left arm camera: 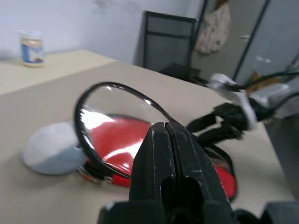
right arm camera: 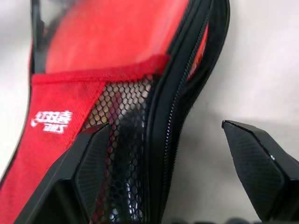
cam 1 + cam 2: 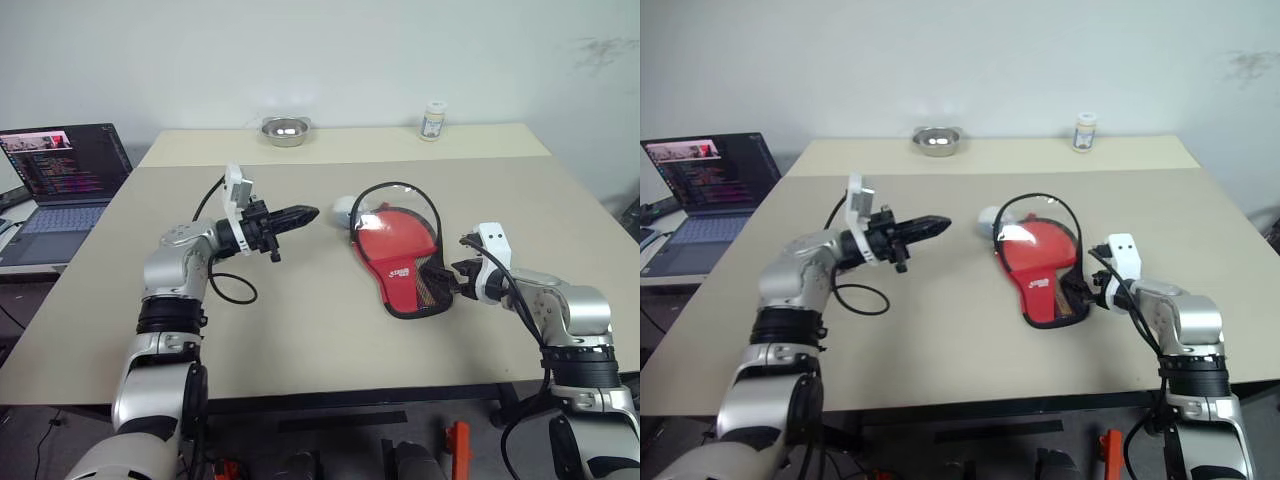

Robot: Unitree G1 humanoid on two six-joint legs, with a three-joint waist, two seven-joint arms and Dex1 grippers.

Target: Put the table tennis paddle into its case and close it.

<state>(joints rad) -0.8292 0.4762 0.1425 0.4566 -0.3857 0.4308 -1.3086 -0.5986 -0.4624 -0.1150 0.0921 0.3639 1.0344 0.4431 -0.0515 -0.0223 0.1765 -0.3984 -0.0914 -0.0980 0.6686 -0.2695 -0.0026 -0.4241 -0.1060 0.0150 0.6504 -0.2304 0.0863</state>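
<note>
The case [image 3: 408, 272] lies flat near the middle right of the table, red side with mesh pocket and white logo up. At its round end the black edging [image 1: 93, 93] stands up as an open loop. Under that loop shows the shiny red face of the table tennis paddle [image 3: 392, 232], lying inside the case. My right gripper [image 2: 166, 125] is open at the narrow handle end, one finger [image 2: 93, 158] over the mesh, the other [image 2: 252, 154] beside the black zip edge. My left gripper [image 3: 305, 213] is shut and empty, held above the table left of the case and pointing at it.
A small whitish rounded object [image 3: 343, 208] lies against the case's round end. At the table's far edge stand a steel bowl [image 3: 285, 130] and a small jar [image 3: 433, 120]. A laptop [image 3: 60, 180] sits open on a side desk to the left.
</note>
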